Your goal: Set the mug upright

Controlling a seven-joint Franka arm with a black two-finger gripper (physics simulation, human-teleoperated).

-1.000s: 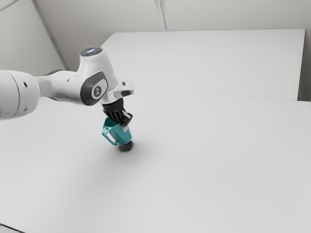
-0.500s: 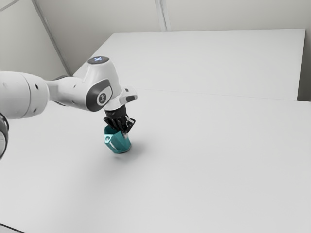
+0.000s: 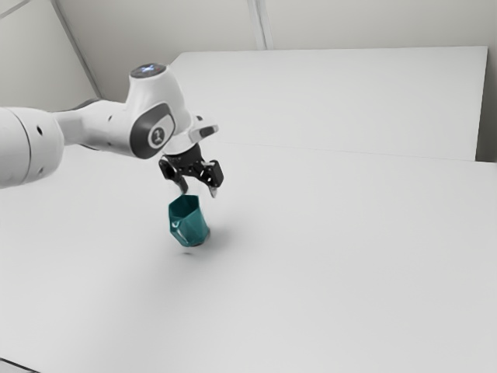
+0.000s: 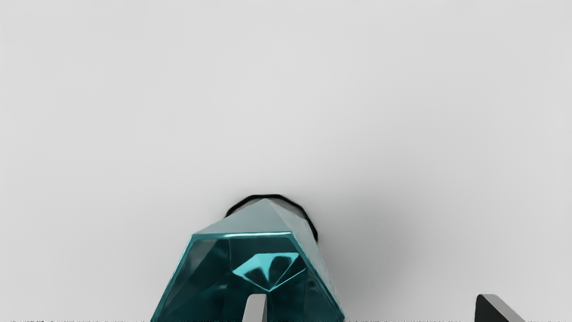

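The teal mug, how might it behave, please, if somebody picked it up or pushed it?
The mug looks stiff, given its crisp, flat facets. Its shiny rim suggests a somewhat slippery surface. Being taller than wide, it might tip if pushed near the top.

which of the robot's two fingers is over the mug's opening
The finger nearer the exterior view's left: it hangs above the opening of the teal mug, while the other finger stands out past the rim.

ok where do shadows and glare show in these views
Exterior view: soft-edged shadow on the white tabletop beside the teal mug, toward the exterior view's right; wrist view: bright highlight along the mug's rim, cyan glints inside, soft shadow beside it.
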